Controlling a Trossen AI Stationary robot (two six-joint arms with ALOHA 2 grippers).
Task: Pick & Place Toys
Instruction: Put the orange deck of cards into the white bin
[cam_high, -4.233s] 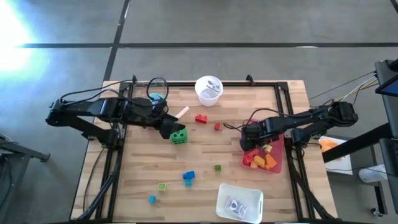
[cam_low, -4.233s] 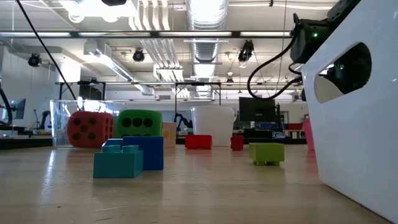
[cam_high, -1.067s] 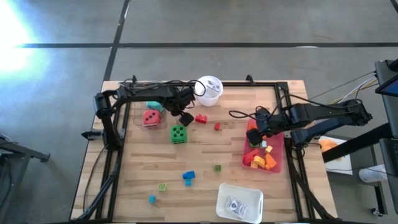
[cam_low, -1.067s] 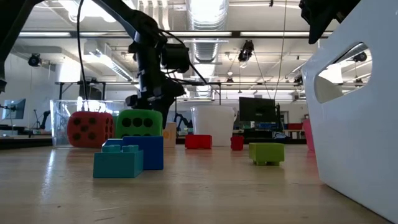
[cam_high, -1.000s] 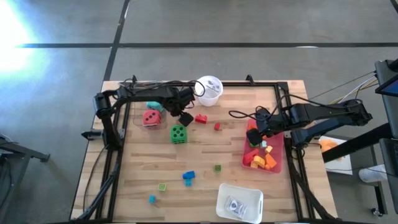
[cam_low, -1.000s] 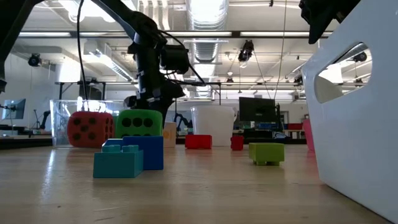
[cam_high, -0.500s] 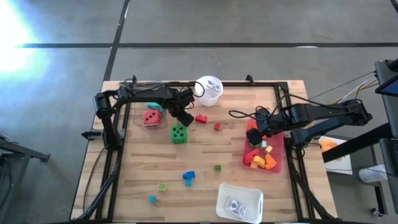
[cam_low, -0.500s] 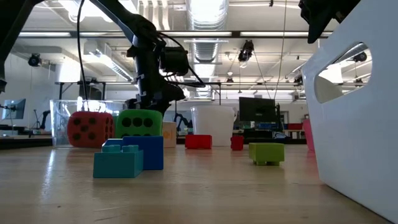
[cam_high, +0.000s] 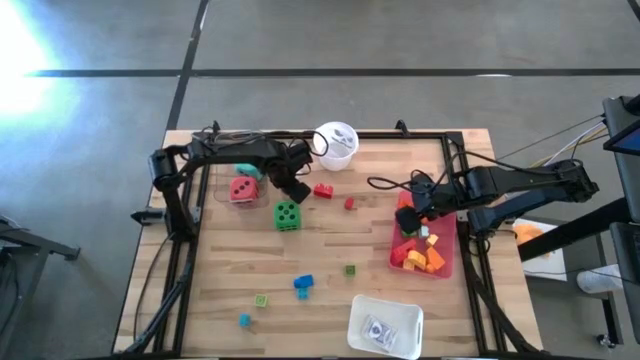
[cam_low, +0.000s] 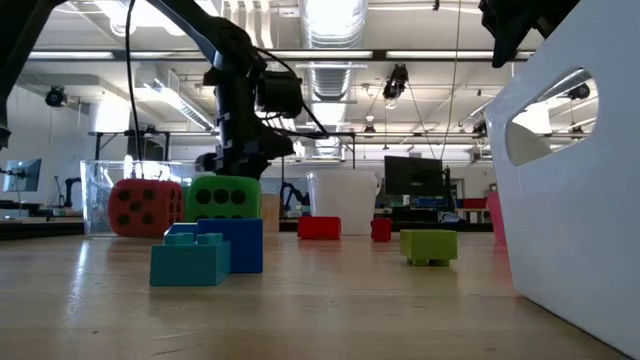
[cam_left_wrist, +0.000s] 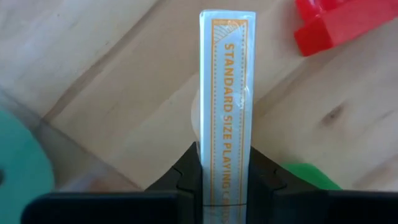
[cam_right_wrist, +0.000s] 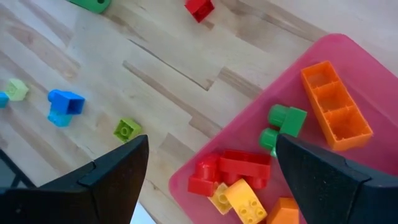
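One card box (cam_left_wrist: 226, 99) pinched in left gripper (cam_left_wrist: 225, 171); right gripper (cam_right_wrist: 208, 155) wide, empty.

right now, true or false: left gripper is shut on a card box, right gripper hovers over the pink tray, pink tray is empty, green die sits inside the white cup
1. The left gripper is shut on a playing card box. True.
2. The right gripper hovers open over the pink tray. True.
3. The pink tray is empty. False: it holds red, orange, yellow and green bricks.
4. The green die sits inside the white cup. False: it rests on the table, apart from the cup.
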